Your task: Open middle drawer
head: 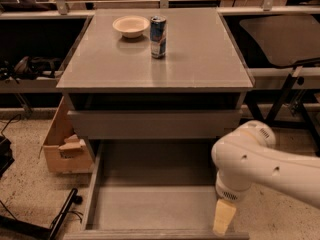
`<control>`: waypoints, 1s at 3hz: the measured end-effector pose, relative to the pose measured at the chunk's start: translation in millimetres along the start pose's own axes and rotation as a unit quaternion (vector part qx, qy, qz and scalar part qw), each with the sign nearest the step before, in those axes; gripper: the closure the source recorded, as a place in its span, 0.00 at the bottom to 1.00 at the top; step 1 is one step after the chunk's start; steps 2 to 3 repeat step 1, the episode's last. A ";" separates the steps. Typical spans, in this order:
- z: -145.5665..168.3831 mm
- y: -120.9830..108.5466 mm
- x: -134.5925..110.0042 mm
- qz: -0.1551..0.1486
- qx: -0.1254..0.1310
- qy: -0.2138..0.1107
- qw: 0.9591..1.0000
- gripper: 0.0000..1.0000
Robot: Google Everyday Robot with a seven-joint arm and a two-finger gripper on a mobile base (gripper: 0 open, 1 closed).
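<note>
The middle drawer (150,204) is pulled far out of the grey cabinet, and its bare grey box interior shows. Its front edge (150,235) lies at the bottom of the view. My gripper (224,218) hangs from the white arm (250,156) at the drawer's front right corner, just above the front edge. Only a cream-coloured finger tip shows below the wrist. A shorter grey drawer front (155,124) sits shut above the open drawer. Anything below the open drawer is hidden.
On the cabinet top (200,59) stand a white bowl (131,26) and a blue can (158,29). A cardboard box (62,144) sits on the floor to the left. A black stand leg (62,214) lies at the lower left, and dark shelving and a chair are to the right.
</note>
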State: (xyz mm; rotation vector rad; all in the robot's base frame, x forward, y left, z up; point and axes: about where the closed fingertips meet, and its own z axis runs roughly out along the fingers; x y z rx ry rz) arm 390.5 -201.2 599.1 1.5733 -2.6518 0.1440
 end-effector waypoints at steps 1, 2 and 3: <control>-85.2 -21.1 33.8 0.021 0.022 -0.034 0.999 0.00; -85.2 -21.1 33.8 0.021 0.022 -0.034 0.999 0.00; -85.2 -21.1 33.8 0.021 0.022 -0.034 0.999 0.00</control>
